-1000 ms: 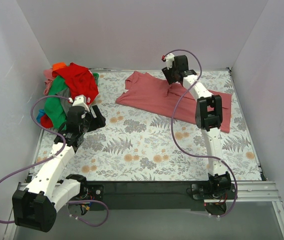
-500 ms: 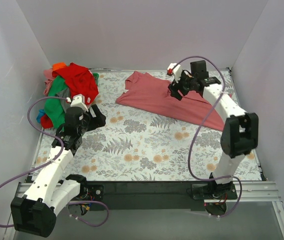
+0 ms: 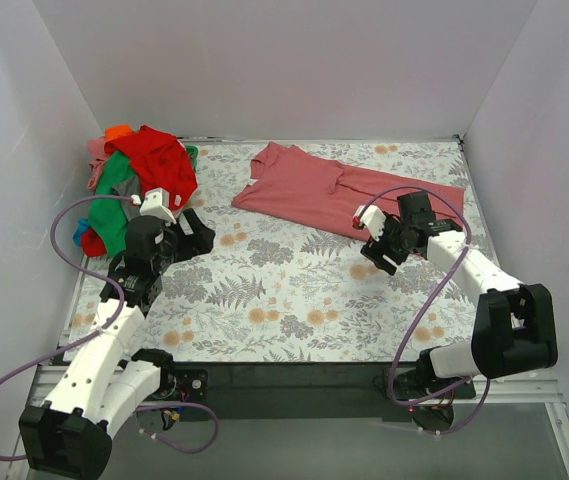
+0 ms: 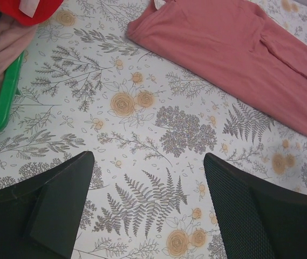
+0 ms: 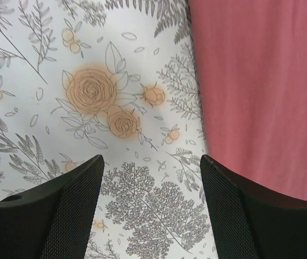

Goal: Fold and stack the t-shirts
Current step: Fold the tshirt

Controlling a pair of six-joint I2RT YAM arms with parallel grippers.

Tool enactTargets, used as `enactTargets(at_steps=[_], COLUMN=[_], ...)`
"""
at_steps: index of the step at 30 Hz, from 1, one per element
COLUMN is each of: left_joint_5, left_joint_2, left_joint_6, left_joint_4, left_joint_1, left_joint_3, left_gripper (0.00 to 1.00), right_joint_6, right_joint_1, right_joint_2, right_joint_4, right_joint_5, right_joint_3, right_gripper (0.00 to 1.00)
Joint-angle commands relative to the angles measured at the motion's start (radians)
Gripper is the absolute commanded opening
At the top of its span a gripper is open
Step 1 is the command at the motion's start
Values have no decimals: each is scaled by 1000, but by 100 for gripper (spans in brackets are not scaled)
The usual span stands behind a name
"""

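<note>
A salmon-pink t-shirt lies spread and partly folded at the back of the table, right of centre. It also shows in the left wrist view and the right wrist view. More t-shirts sit in a heap at the back left, a red one over a green one. My right gripper hangs open just off the pink shirt's near edge, over the floral cover, holding nothing. My left gripper is open and empty beside the heap.
A floral-patterned cover lies over the whole table. White walls close in the left, back and right sides. In the left wrist view a green bin and the red shirt sit at the left edge.
My right arm has swung from the far side of the pink shirt back to its near edge, its jaws now wider apart. The left arm has shifted only slightly.
</note>
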Motion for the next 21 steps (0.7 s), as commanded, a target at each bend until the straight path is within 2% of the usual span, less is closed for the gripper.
enactTargets(at_steps=[1,11,21], left_joint_5=[20,29,33], left_joint_2=[-22,-39,-47], left_joint_6=[3,3,3], left_joint_4=[18,24,24], left_joint_1=[4,4,4], left_joint_3=[-18,-18,-19], left_gripper=[82,82,82], right_joint_6=[-5,7,5], right_joint_1=[-7,-6,-7], right_joint_2=[-32,48,158], right_joint_4=[20,63,83], right_joint_5=[90,199,244], right_joint_3=[-40,-48,7], right_gripper=[78,77,75])
